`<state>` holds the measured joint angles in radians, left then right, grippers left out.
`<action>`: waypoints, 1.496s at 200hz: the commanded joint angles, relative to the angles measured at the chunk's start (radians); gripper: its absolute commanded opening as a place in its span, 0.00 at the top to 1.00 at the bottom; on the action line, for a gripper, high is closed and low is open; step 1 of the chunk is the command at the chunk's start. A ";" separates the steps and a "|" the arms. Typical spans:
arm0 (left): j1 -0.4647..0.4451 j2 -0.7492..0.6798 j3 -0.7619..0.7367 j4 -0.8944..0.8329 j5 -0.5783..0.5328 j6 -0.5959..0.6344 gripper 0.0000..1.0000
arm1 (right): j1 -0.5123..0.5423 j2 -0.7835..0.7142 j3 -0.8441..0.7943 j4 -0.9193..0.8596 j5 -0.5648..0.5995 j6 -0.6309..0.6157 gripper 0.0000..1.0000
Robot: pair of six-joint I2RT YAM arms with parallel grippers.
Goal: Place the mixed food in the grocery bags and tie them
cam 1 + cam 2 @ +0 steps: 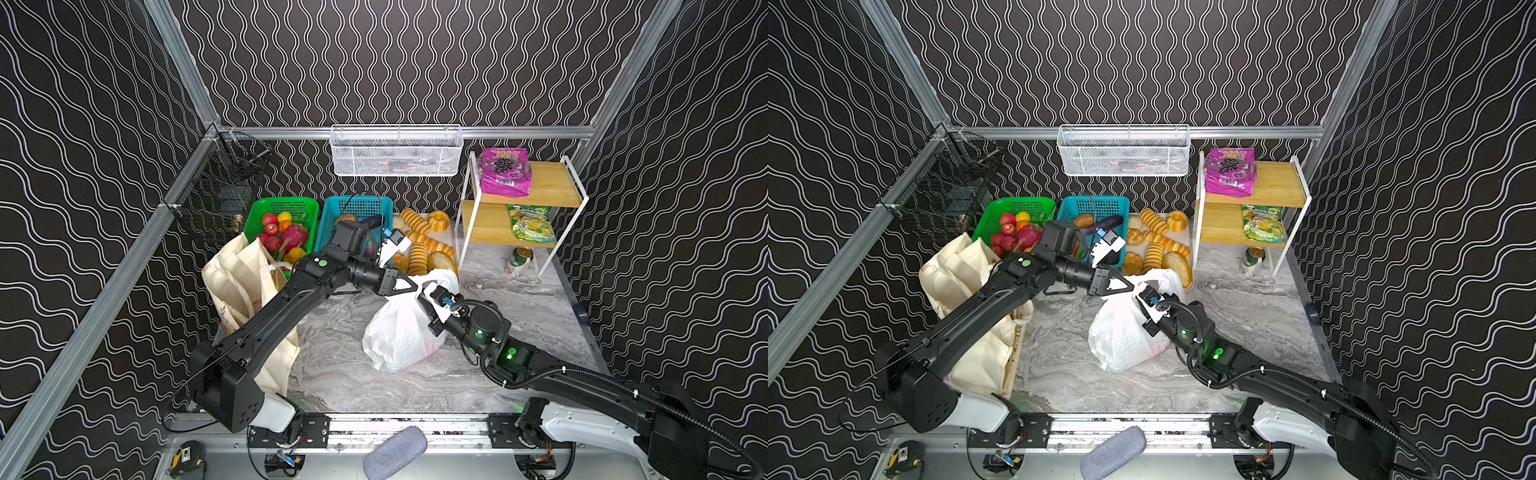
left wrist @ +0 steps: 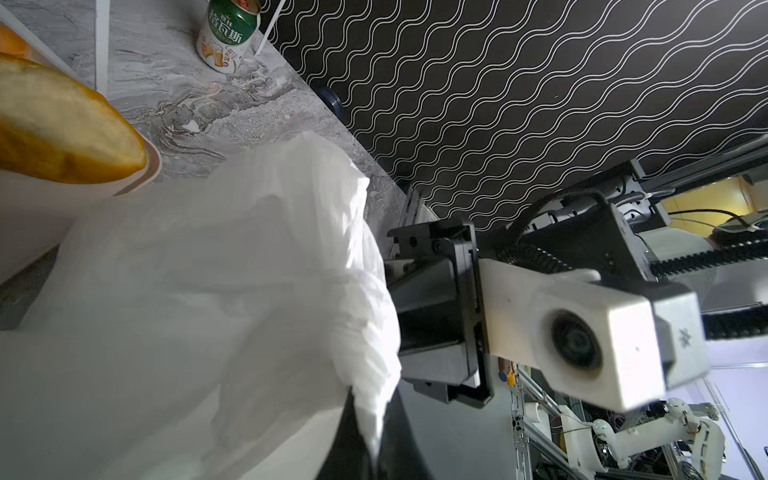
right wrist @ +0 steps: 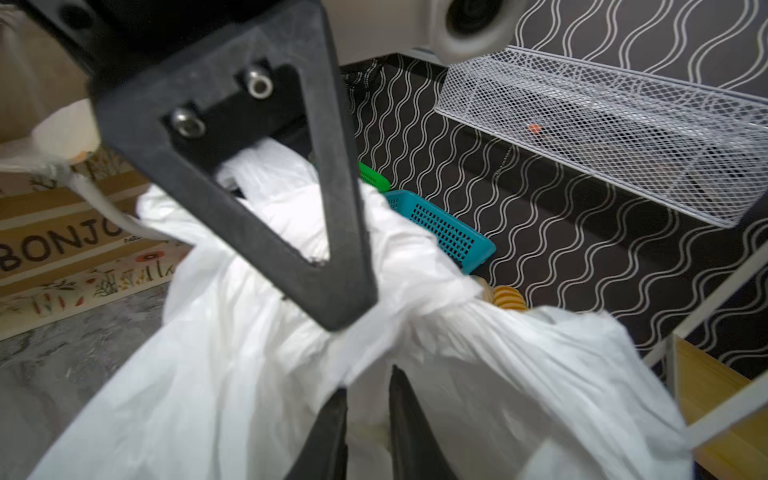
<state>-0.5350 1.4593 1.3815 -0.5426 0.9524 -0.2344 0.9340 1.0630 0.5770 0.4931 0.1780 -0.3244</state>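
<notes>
The white plastic bag (image 1: pixel 399 332) (image 1: pixel 1121 332) lies bulging mid-table. My left gripper (image 1: pixel 411 286) (image 1: pixel 1128 286) (image 2: pixel 370 415) is shut on a twisted strip of its top (image 2: pixel 374 399). In the right wrist view the left gripper's black triangular finger (image 3: pixel 349 270) presses into the gathered plastic (image 3: pixel 208 374). My right gripper (image 1: pixel 428 291) (image 1: pixel 1142 291) (image 3: pixel 368 380) points into the bag's top from the other side, jaws a narrow gap apart, with film draped at the tips and nothing visibly pinched. The cream canvas tote (image 1: pixel 245 274) (image 3: pixel 62 249) slumps at the left. A purple grape packet (image 1: pixel 504 172) lies on the rack's top shelf.
At the back stand a green fruit basket (image 1: pixel 282 205), a teal basket (image 1: pixel 357 201) of toy vegetables and a tray of breads (image 1: pixel 419 241). The wooden rack (image 1: pixel 552 195) holds a green packet (image 1: pixel 532 224), with a green-and-white can (image 1: pixel 518 260) (image 2: pixel 226 37) beneath. A white mesh basket (image 1: pixel 395 149) hangs on the back wall.
</notes>
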 commanded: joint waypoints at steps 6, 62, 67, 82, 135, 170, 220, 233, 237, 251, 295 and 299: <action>0.000 0.012 0.031 -0.015 0.099 0.074 1.00 | 0.000 0.008 0.008 0.021 -0.037 0.036 0.78; 0.001 0.084 0.131 -0.220 0.150 0.219 1.00 | -0.026 0.007 -0.034 0.270 -0.065 0.097 0.71; 0.000 0.085 0.126 -0.206 0.155 0.207 1.00 | -0.026 0.011 -0.039 0.296 -0.069 0.104 0.71; 0.001 0.088 0.115 -0.183 0.152 0.184 1.00 | -0.027 0.027 -0.046 0.347 -0.048 0.111 0.71; 0.001 0.088 0.090 -0.120 0.212 0.124 1.00 | -0.030 0.095 -0.059 0.449 -0.017 0.067 0.57; 0.001 0.088 0.096 -0.130 0.221 0.119 1.00 | -0.032 0.136 -0.069 0.596 -0.037 0.056 0.62; 0.001 0.087 0.072 -0.083 0.224 0.075 1.00 | -0.044 0.115 -0.057 0.546 -0.197 0.073 0.93; 0.001 0.087 0.077 -0.091 0.209 0.080 1.00 | -0.044 0.094 -0.057 0.499 -0.217 0.061 1.00; 0.001 0.088 0.081 -0.095 0.201 0.083 1.00 | -0.044 0.086 -0.057 0.477 -0.219 0.063 1.00; 0.003 0.093 0.102 -0.131 0.181 0.112 1.00 | -0.044 0.053 -0.062 0.396 -0.208 0.056 1.00; 0.011 0.105 0.148 -0.211 0.034 0.173 0.98 | -0.044 -0.070 -0.101 0.130 -0.175 0.067 1.00; 0.013 0.102 0.144 -0.201 0.025 0.168 0.98 | -0.044 -0.079 -0.101 0.101 -0.178 0.070 1.00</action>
<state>-0.5320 1.5650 1.5162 -0.7139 1.0985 -0.1070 0.8890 1.0328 0.4770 0.7452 0.0097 -0.2592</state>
